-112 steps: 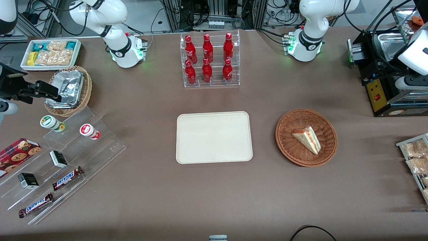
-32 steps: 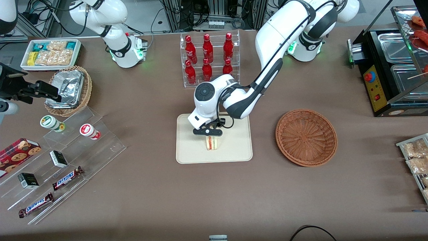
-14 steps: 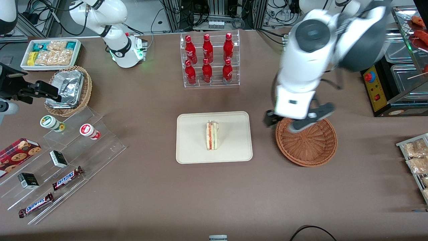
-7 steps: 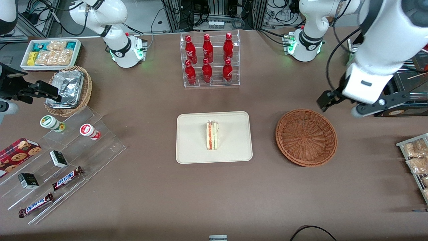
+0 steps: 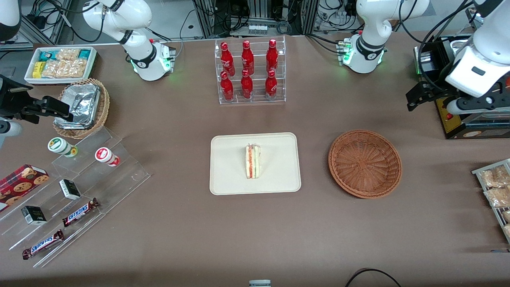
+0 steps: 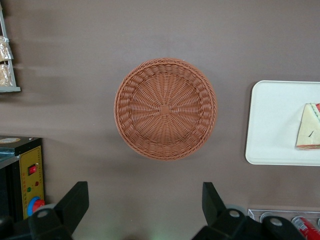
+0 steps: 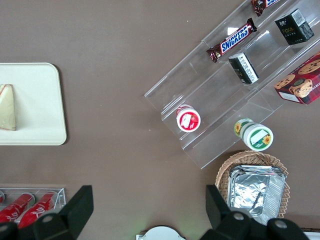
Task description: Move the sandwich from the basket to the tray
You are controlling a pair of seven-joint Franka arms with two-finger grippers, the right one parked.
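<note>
from my station i see the sandwich (image 5: 253, 162) standing on its edge in the middle of the tray (image 5: 231, 183), filling side toward the front camera, and the basket (image 5: 365, 163) with nothing in it at about three o'clock from the tray, well apart from it. my gripper (image 6: 145, 207) hangs high above the table near the black appliance (image 5: 450, 115) at the working arm's end, fingers spread wide and holding nothing. i judge the placing done. if i had to take the sandwich again, i'd treat it as light and soft, easy to crush, with a clear wrap that looks slick; i'd pinch it gently across the two flat bread faces near the thick end, not on the filling edge or the thin tip, and it may topple if nudged.
</note>
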